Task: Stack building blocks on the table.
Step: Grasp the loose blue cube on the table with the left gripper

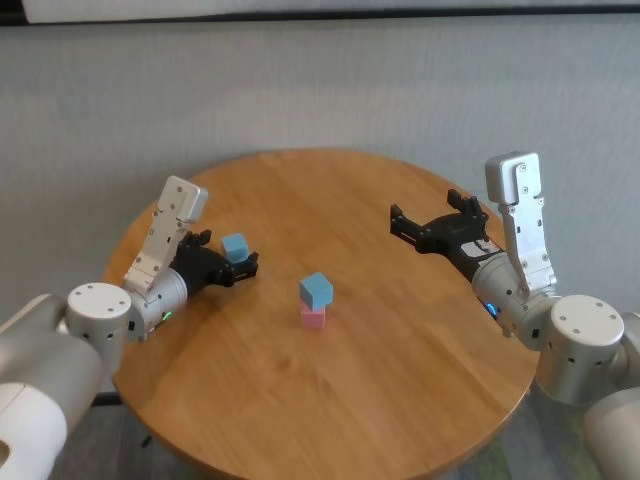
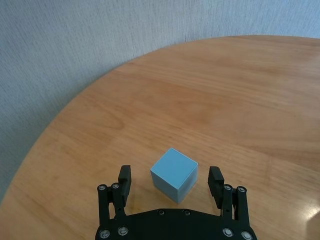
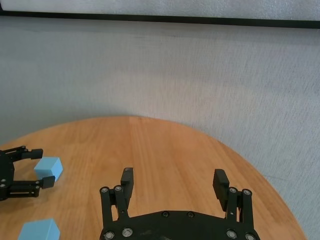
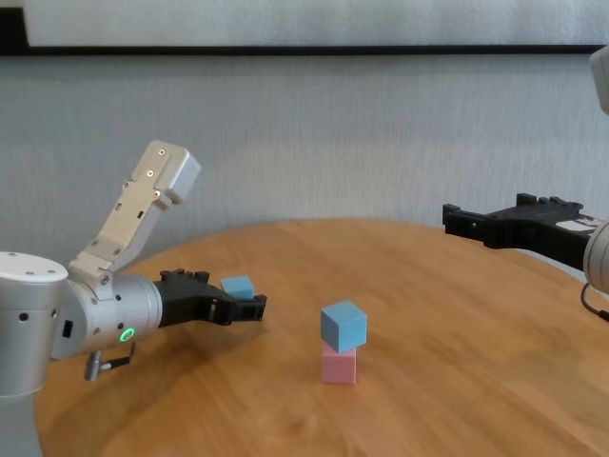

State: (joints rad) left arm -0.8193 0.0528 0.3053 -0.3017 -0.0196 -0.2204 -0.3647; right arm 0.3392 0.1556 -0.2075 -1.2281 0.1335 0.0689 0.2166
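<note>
Blocks: one blue cube (image 1: 235, 246) sits left of centre on the tabletop (image 1: 400, 330) between my spread left tool (image 1: 238, 262); another blue (image 1: 316, 290) tops pink (image 1: 313, 317) mid-frame, unobstructed. Right tool (image 1: 432, 220) spread, hovering upper right.

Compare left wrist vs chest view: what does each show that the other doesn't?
Only left wrist: the left hand seen from behind, open fingers either side of the loose blue cube, not touching it.
Only chest: blue cube stacked on the pink cube, and the right hand raised above the table's right side.
Both: the wooden table, the left hand and that loose cube.
</note>
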